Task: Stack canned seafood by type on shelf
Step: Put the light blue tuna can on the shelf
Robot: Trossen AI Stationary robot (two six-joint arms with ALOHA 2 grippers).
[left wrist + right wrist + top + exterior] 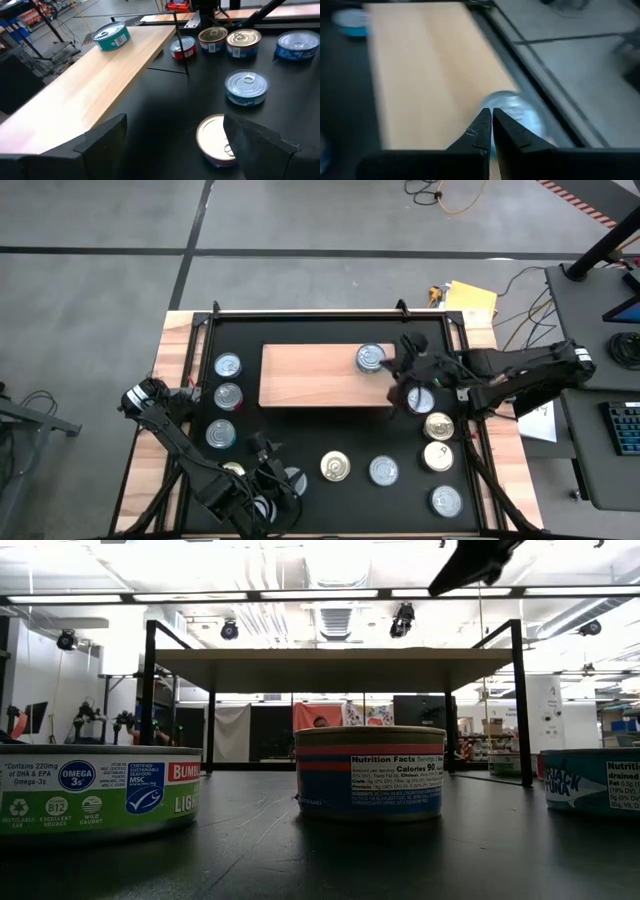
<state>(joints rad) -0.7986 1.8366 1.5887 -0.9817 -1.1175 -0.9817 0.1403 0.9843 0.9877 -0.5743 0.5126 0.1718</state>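
The shelf [318, 377] is a light-wood board raised on black legs [330, 665] over the black mat. One teal-sided can [371, 358] [111, 36] stands on its top at the right end. Several more cans [384, 470] rest on the mat around it. My right gripper [397, 372] [492, 125] is shut and hovers over the shelf's right end, with the blurred can [515, 111] just beyond its fingertips. My left gripper [283, 480] [175, 150] stands open and low at the near left. A gold-lidded can [215, 140] [335, 467] sits just ahead of it, partly behind one finger.
Three cans [228, 395] line the mat's left side. Red, gold and blue cans [438, 440] crowd the right side. Three more [370, 772] fill the near strip in the low view. The shelf's left and middle [95, 95] are bare wood. A black frame [330, 313] borders the mat.
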